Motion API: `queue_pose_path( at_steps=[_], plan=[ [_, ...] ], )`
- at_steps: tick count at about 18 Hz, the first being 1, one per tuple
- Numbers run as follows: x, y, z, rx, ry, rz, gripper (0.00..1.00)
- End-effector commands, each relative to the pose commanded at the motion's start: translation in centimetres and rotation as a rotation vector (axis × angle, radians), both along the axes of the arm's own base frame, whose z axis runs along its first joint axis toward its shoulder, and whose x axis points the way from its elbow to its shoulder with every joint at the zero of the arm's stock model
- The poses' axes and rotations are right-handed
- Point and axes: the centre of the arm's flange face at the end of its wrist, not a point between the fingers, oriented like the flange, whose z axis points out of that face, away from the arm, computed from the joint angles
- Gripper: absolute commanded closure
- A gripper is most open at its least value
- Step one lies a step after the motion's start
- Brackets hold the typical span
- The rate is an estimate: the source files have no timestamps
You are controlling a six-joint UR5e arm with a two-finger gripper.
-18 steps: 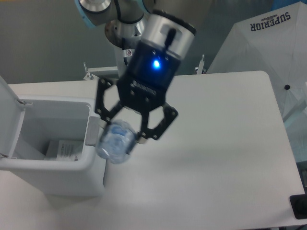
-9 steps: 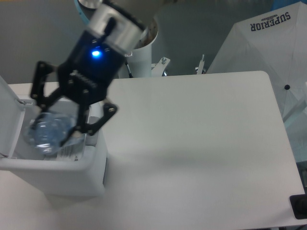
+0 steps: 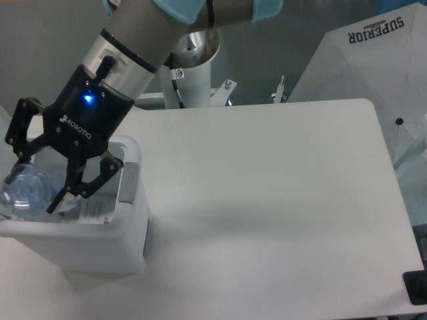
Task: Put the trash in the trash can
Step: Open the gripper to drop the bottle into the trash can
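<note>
The trash can [image 3: 123,233] is a white bin at the table's left edge, with a grey tab [image 3: 128,181] on its right rim. My gripper [image 3: 37,181] hangs over the bin's open top, shut on the crushed clear plastic bottle [image 3: 24,192]. The bottle is at the bin's left side, at about rim height. A flat pale wrapper [image 3: 99,211] lies inside the bin, partly hidden by my fingers [image 3: 85,185]. The bin's lid is mostly out of frame at the left.
The arm's base column [image 3: 195,79] stands behind the table [image 3: 280,200]. A white canopy printed SUPERIOR [image 3: 373,60] rises at the back right. A small black object [image 3: 415,288] sits off the table's front right corner.
My gripper has carried the bottle leftward from beside the bin's right rim to over its left side, and has sunk slightly toward the opening.
</note>
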Motion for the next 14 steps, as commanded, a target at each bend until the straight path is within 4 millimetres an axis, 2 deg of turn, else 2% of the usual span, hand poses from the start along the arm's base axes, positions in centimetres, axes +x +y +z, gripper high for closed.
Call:
queue_pose_path(
  at_steps=[3, 6, 8, 14],
  plan=[
    [0.4, -0.6, -0.3, 0.000, 0.014, -0.011, 0.05],
    [0.3, -0.9, -0.6, -0.003, 0.019, -0.010, 0.01],
    [-0.8, -1.3, -0.6, -0.005, 0.017, 0.009, 0.00],
    [-8.9, -5.4, -0.2, -0.003, 0.022, 0.154, 0.00]
  ],
)
